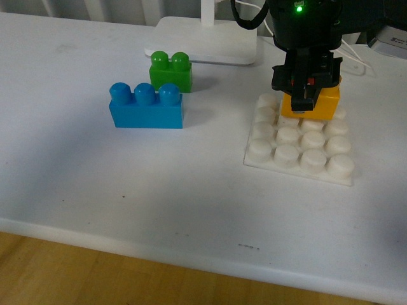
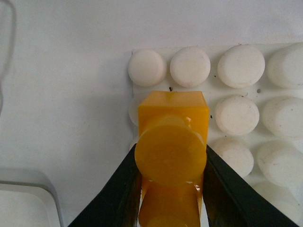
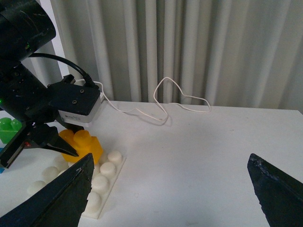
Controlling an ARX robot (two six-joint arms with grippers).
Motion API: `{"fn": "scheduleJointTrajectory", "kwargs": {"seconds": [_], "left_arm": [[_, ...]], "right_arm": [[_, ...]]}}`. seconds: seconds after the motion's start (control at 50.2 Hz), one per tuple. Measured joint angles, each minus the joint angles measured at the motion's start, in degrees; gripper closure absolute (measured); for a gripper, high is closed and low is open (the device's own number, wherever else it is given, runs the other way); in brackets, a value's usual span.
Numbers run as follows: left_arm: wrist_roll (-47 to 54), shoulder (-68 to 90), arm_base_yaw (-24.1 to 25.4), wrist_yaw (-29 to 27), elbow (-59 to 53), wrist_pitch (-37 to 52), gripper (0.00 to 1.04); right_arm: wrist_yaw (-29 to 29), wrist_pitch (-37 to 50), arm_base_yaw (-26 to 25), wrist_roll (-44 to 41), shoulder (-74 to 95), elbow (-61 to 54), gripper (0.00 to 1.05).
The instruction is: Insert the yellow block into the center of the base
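**One yellow block gripped over the base's far rows**

One white bench (image 1: pixel 95 190) carried everything. One smooth white lamp foot (image 1: pixel 191 38) sat by its far edge. One base (image 1: pixel 254 160), a square white plate of studs in rows of four, lay toward the bench's right edge; some of its far studs were hidden.

Three bricks were in view. One blue brick (image 1: pixel 145 108) with three studs stood left of the bench's middle. One green brick (image 1: pixel 170 71) with two studs stood just behind it, nearer the far edge. One yellow block (image 1: pixel 324 105), with two studs, was over the far rows of the base. Whether it was pressed down onto the studs could not be told.

Of two claws, the left claw (image 1: pixel 304 101) was clamped on the yellow block, one black finger on each side. The right claw (image 3: pixel 165 189) stood wide apart, holding nothing, above bare bench off to the side of the base.
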Motion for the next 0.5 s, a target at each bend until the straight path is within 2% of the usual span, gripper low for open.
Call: {"fn": "scheduleJointTrajectory", "kwargs": {"seconds": [0.498], "left_arm": [[0.5,0.3,0.1,0.0,-1.7,-0.4,0.73]], "right_arm": [[0.0,0.0,0.0,0.0,0.0,0.0,0.09]]}}
